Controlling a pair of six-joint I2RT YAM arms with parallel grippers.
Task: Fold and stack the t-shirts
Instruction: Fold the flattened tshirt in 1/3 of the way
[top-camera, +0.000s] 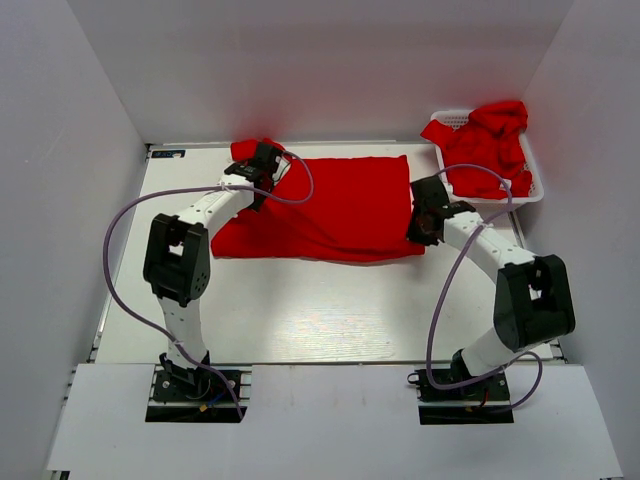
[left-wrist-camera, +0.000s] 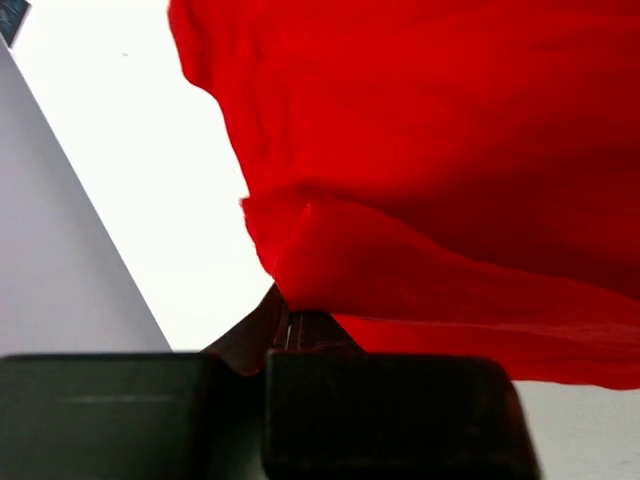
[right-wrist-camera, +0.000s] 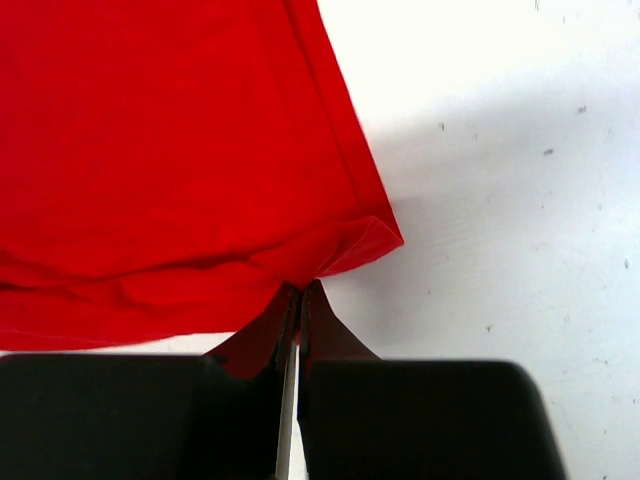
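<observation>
A bright red t-shirt (top-camera: 335, 208) lies spread across the middle of the white table. My left gripper (top-camera: 262, 160) is shut on the t-shirt's far left edge; in the left wrist view the cloth (left-wrist-camera: 440, 170) bunches into the closed jaws of my left gripper (left-wrist-camera: 290, 318). My right gripper (top-camera: 425, 222) is shut on the t-shirt's right edge; in the right wrist view the cloth (right-wrist-camera: 170, 140) is pinched at a folded corner by the closed jaws of my right gripper (right-wrist-camera: 300, 290). More red t-shirts (top-camera: 490, 145) lie heaped in the basket.
A white lattice basket (top-camera: 535, 190) stands at the back right corner. White walls close in the table on the left, back and right. A small dark label (top-camera: 167, 154) sits at the back left corner. Bare white table (top-camera: 320, 310) stretches in front of the shirt.
</observation>
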